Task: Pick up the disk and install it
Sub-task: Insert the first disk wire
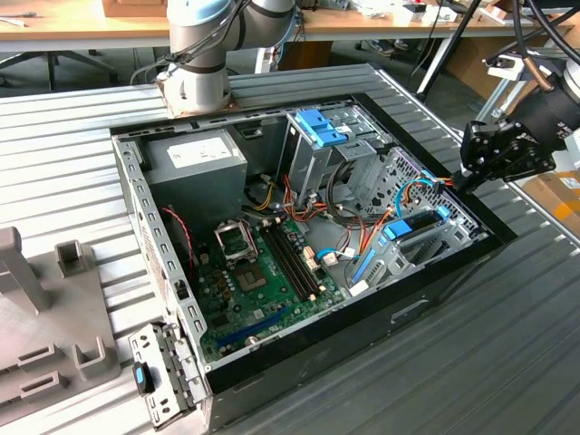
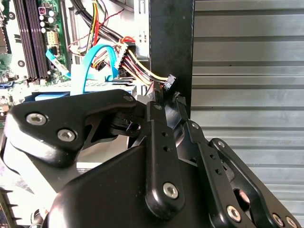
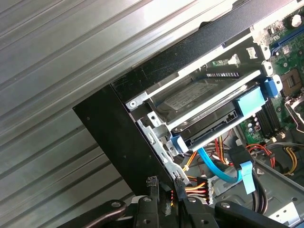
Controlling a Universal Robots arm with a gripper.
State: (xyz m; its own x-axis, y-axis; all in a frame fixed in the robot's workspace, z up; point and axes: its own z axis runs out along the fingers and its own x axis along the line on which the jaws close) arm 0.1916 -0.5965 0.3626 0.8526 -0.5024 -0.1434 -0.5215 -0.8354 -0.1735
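Note:
The disk (image 1: 418, 221) is a flat black drive with blue rails. It lies level in the metal bay at the corner of the open computer case (image 1: 362, 331) on the exterior view's right. The first wrist view shows the disk (image 3: 202, 97) seated between the bay's rails, with its blue tabs at the ends. My gripper (image 1: 458, 181) hangs at the case's rim just beyond that bay. Its black fingers (image 2: 156, 111) are shut on a small black power connector (image 2: 170, 81) with yellow, red and orange wires. The gripper (image 3: 166, 197) is beside the disk and does not touch it.
A light-blue data cable (image 3: 216, 166) loops beside the bay. A tall grey cage topped by a blue clip (image 1: 319, 127) stands mid-case, with a grey power supply (image 1: 195, 163) and the motherboard (image 1: 263, 272) nearby. The ribbed metal table (image 1: 507, 362) surrounds the case. Grey fixtures (image 1: 45, 308) sit at the exterior view's left.

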